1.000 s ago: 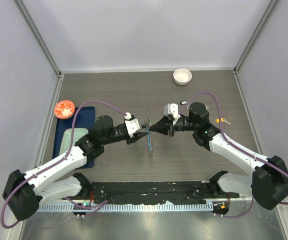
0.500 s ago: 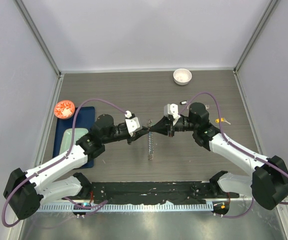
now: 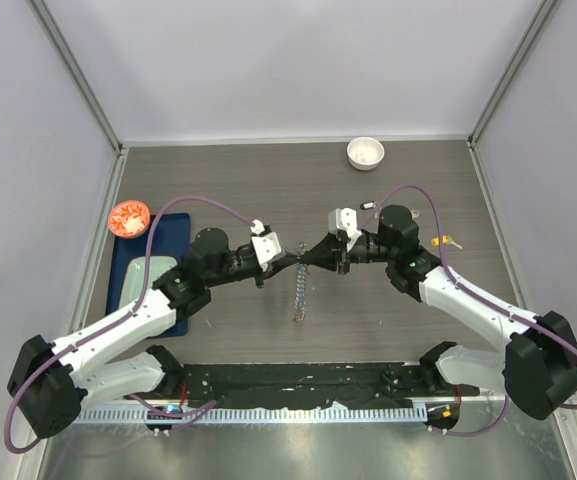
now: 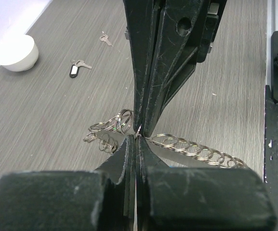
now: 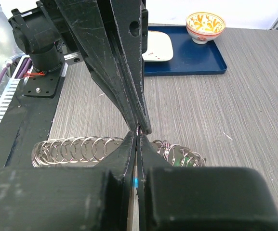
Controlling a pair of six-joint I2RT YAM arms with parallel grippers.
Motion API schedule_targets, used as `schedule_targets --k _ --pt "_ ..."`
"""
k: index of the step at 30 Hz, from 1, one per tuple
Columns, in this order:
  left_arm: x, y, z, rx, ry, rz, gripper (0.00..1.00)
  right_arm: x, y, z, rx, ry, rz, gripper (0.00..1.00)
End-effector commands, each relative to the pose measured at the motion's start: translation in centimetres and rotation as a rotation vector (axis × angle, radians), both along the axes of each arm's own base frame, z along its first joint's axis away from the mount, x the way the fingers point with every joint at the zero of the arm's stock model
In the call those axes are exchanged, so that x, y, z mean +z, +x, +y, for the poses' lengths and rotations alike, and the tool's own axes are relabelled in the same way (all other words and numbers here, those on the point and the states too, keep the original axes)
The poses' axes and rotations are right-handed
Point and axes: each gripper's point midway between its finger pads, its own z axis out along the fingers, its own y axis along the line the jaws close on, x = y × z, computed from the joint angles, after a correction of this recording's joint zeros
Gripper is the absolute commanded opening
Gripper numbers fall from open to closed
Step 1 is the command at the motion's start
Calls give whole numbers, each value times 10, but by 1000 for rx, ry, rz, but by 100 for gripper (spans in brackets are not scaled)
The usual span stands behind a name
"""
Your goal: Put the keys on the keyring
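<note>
STEP pass keyring from right hand to left hand | left hand (image 4: 135,144) and right hand (image 4: 143,120) both pressed together, tip to tip; pinched item is the keyring | keyring (image 3: 299,292) beneath tips, worktop (image 3: 218,180) centre | we align tips squarely, hand over slowly, avoid twisting

gleamed silver along the keyring (image 5: 81,149), blue at one spot; ran grey wood-grain over the table (image 5: 235,106); showed navy on the tray (image 5: 196,62), orange-and-white patterning in the bowl (image 5: 205,23).
</note>
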Motion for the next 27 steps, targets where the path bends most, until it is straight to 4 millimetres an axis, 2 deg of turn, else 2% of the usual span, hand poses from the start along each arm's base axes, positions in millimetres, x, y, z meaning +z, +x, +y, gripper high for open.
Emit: schedule_targets --k 1,3,4,6,7,9,10,12,16,18,19,20,21,24,27 --pt "16 13 1 53 -18 -34 0 25 -7 4 48 59 -82 1" --pt "18 14 2 69 -20 -36 0 26 -7 4 47 61 -72 2" --pt "18 16 4 83 -21 -36 0 27 -8 4 47 62 -69 13" --pt "19 17 6 94 -23 -36 0 30 -7 3 40 68 -63 28" --pt "21 17 8 107 -27 -40 0 31 -5 3 23 69 -46 42" --pt "22 17 10 116 -30 -39 0 39 -3 2 -3 82 -42 54" --pt "25 17 13 129 -33 -44 0 41 4 1 -53 88 -9 64" --pt "25 16 17 142 -32 -45 0 52 10 -1 -110 108 4 70" --pt "28 11 24 158 -45 -46 0 68 44 -16 -370 179 104 89" --pt "30 7 28 157 -55 -57 0 72 73 -33 -582 219 172 97" --pt "30 6 30 161 -56 -54 0 64 81 -42 -671 207 232 98" --pt "33 5 31 163 -64 -58 0 70 100 -60 -828 245 274 98" --pt "33 4 32 163 -63 -55 0 60 103 -66 -877 209 305 98" --pt "35 2 36 178 -66 -48 0 53 112 -78 -972 198 337 99" --pt "41 1 41 197 -67 -29 0 36 120 -100 -1117 161 375 99"
